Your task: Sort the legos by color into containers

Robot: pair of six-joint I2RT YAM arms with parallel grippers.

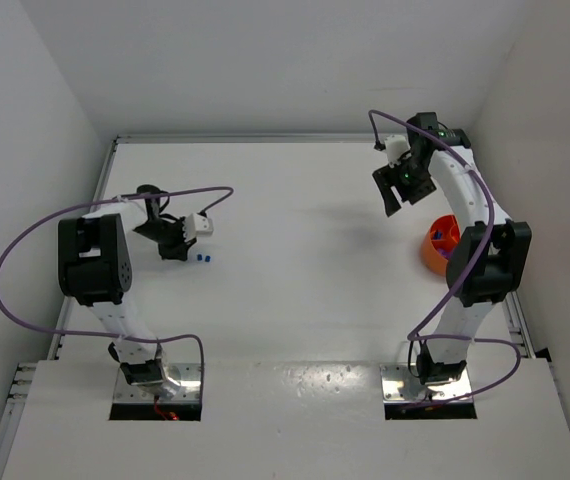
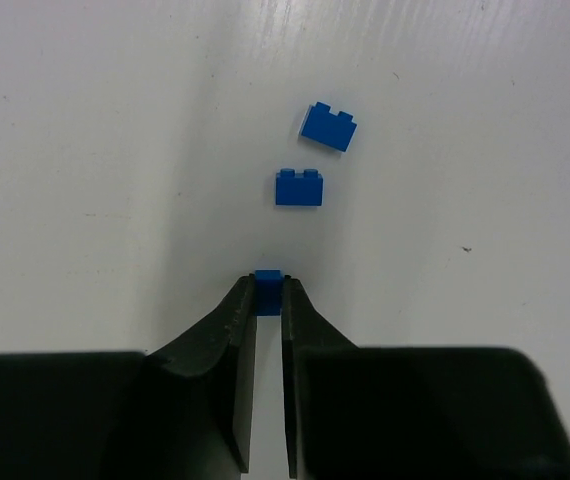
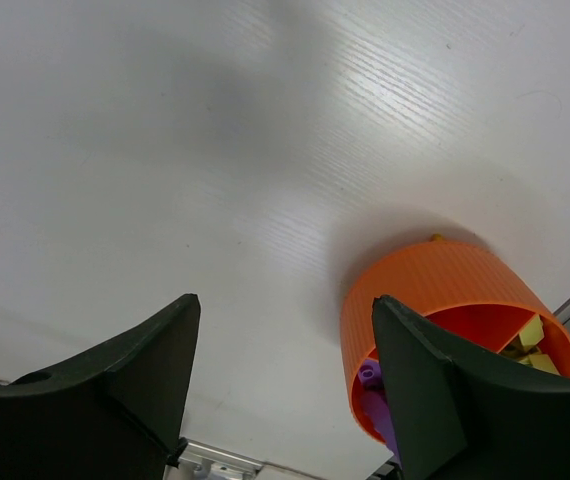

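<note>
My left gripper [image 2: 269,287] is shut on a small blue lego [image 2: 269,291] pinched at its fingertips, low over the table. Two more blue legos lie just beyond it, one close [image 2: 298,187] and one farther and tilted [image 2: 328,127]; from above they show as blue specks [image 1: 203,259] beside the left gripper [image 1: 175,248]. My right gripper [image 3: 285,310] is open and empty, raised above the table [image 1: 397,188]. The round orange container [image 3: 435,300] stands below its right finger, with purple [image 3: 370,378] and lime legos [image 3: 530,332] inside. From above the orange container [image 1: 435,248] sits partly behind the right arm.
White walls close the table on the left, back and right. A metal rail [image 3: 215,462] runs along the table's edge near the container. Purple cables loop off both arms.
</note>
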